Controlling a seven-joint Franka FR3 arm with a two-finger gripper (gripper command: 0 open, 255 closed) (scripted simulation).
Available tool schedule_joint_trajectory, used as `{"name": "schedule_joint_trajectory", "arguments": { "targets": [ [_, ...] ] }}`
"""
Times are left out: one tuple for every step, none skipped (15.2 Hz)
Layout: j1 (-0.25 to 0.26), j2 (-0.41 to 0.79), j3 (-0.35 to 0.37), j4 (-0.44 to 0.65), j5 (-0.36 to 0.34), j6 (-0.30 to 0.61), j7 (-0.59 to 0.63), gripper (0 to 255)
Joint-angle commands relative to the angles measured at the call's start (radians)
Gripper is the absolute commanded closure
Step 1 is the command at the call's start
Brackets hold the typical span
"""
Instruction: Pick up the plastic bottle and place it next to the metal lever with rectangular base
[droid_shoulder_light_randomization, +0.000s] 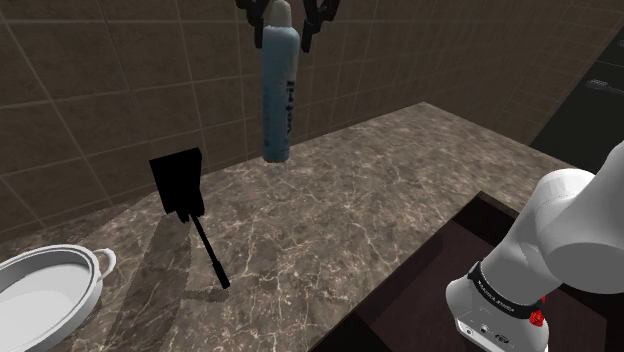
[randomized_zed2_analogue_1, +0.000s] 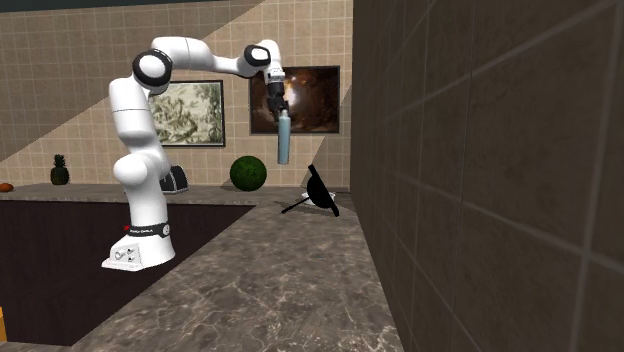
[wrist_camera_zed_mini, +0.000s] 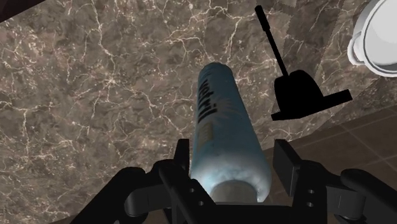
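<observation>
While the marbled counter lies wide open below, the white arm has the prize up in the air! Beyond the black lever, on its side away from the arm's stand, sits a white two-handled pan. On the opposite side of that lever, high above the stone, hangs the pale blue bottle, upright, with dark lettering down its flank. The lever itself has its rectangular base tipped up near the tiled wall, its thin rod running out across the counter. Smallest of all, the black gripper: its fingers are closed in on the bottle's upper end, clamping it from both sides, nothing else in there.

Now the danger, as I judge it. That is a long bottle pinched right at one end, so any sharp move could set it swinging or let it slide through. Coming down close to the lever, its bottom end could clip the rod or the raised base and knock it away. Let go too high and it may topple and roll.

The pose: the arm rises from its stand, folds at the top, reaches level towards the lever, wrist turned straight down.
</observation>
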Motion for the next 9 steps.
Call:
{"name": "schedule_joint_trajectory", "arguments": {
  "targets": [
    [0.000, -0.013, -0.002, -0.043, 0.005, 0.032, -0.001, 255],
    [0.000, -0.019, -0.003, -0.063, 0.007, 0.047, -0.002, 255],
    [0.000, -0.024, -0.004, -0.082, 0.009, 0.061, -0.002, 255],
    [0.000, -0.029, -0.005, -0.101, 0.010, 0.075, -0.002, 255],
    [0.000, -0.033, -0.005, -0.119, 0.012, 0.089, -0.002, 255],
    [0.000, -0.037, -0.006, -0.137, 0.013, 0.104, -0.002, 255],
    [0.001, -0.041, -0.006, -0.155, 0.015, 0.118, -0.002, 255],
    [0.001, -0.045, -0.007, -0.172, 0.016, 0.132, -0.002, 255],
    [0.001, -0.048, -0.007, -0.189, 0.017, 0.145, -0.002, 255]
  ]
}}
